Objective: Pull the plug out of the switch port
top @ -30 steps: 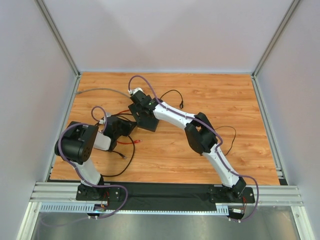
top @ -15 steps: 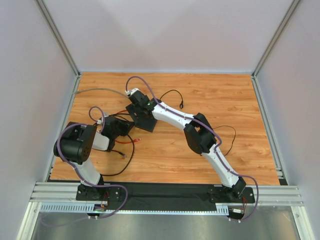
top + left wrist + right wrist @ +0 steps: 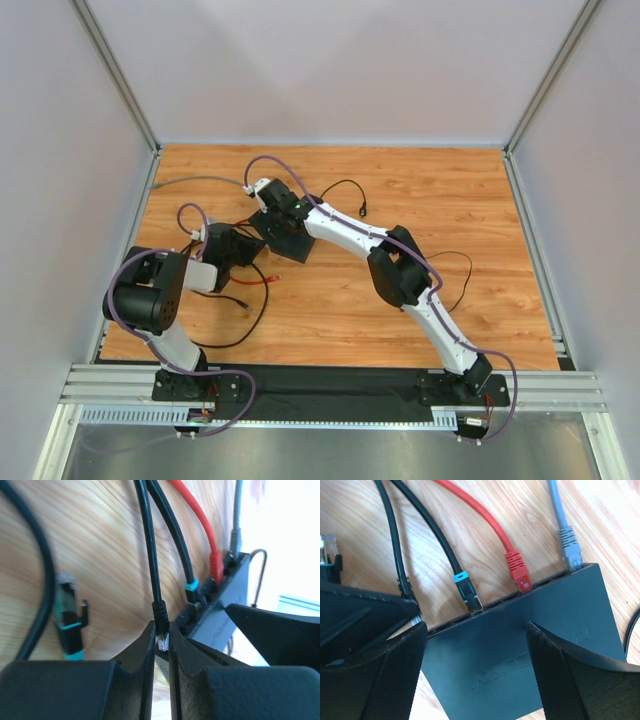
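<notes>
We identify the support surface as a wooden table (image 3: 480, 200). The black switch (image 3: 520, 645) lies flat on it. A red cable (image 3: 480, 511), a grey cable (image 3: 558, 505) and black cables (image 3: 426, 522) run across the wood toward its socket edge. A loose teal-booted plug (image 3: 70, 622) lies beside them, and a thin black lead (image 3: 462, 275) lies well apart on the right.

Right wrist view: raised black-on-black lettering (image 3: 492, 676) sits on the top face of the switch (image 3: 520, 625). It looks like one short word seen upside down, too faint to spell out. A smaller embossed mark (image 3: 583, 634) stands near the switch's right edge, also unreadable. No text, number or label in any view can be read with certainty.
</notes>
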Controlling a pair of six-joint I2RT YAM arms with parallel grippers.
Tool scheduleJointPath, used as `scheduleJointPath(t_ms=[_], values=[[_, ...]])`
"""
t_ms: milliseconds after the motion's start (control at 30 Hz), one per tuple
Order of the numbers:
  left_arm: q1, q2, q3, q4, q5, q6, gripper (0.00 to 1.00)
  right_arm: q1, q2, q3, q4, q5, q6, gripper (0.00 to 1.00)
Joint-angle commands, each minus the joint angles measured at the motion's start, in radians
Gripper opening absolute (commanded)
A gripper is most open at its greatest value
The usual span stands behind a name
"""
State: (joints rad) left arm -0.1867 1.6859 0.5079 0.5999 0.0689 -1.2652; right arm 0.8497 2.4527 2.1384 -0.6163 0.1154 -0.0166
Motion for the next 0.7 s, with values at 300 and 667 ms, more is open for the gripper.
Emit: scheduleJointPath(t_ms=[300,667], values=[[0.012,-0.101,0.006,-0.098,-0.06,0.112,0.0,-0.009,0.04,-0.034,-0.051,-0.138,-0.008,0.83],[0.009,-0.429,0.032,-0.376,-0.198,0.285,0.0,-0.035,0.02,-0.055,-0.011,-0.192,0.04,0.83]])
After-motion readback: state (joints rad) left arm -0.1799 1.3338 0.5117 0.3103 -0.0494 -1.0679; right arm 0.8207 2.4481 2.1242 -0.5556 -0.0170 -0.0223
